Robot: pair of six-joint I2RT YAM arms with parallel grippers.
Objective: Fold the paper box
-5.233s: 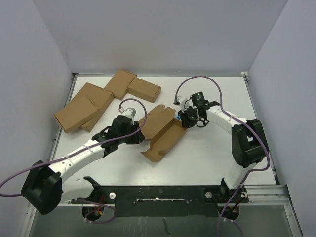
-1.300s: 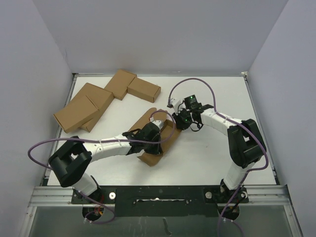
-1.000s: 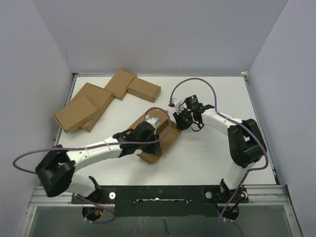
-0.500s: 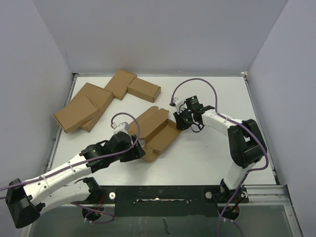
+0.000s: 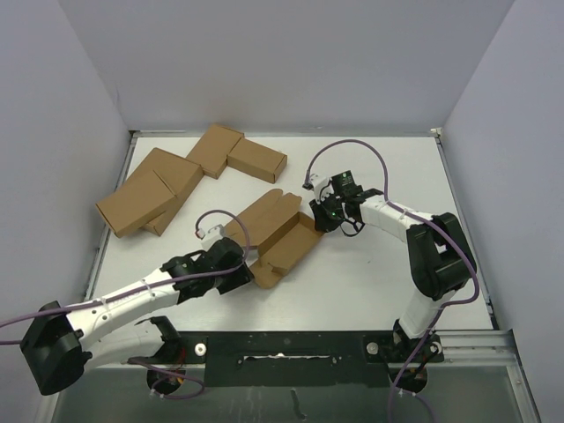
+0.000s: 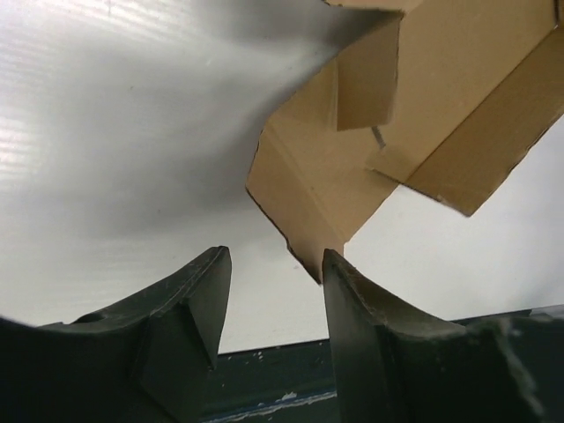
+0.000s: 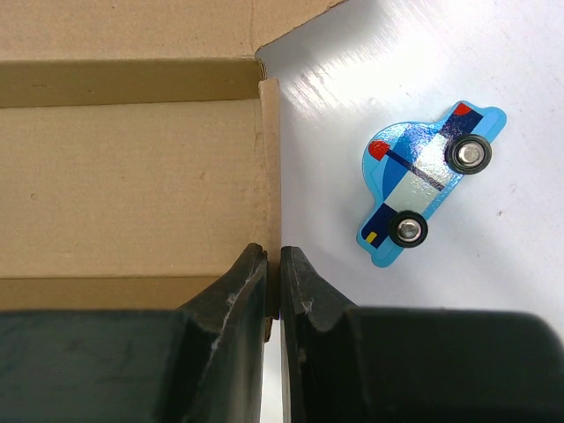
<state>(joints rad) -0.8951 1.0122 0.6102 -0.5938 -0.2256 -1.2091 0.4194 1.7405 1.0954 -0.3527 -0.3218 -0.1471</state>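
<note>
Top external, left pincer [image 5: 248, 275] parted, backed off paper box [image 5: 282, 231]

White table [image 5: 379, 282], paper box [image 5: 284, 242], four cartons [image 5: 163, 181], toy car [image 7: 427, 181]

A: What colour is the paper box [image 5: 280, 231]?
B: Plain brown, unprinted. Beside the right gripper [image 7: 271, 263] lies a toy car [image 7: 430, 181]: blue bands, pale middle, red and yellow spots, 2 black wheels with silver hubs.
A: And the left gripper [image 6: 275, 264]?
B: Black, like the right; white arms [image 5: 132, 295], purple cables [image 5: 348, 143], white table [image 5: 379, 273].
</note>
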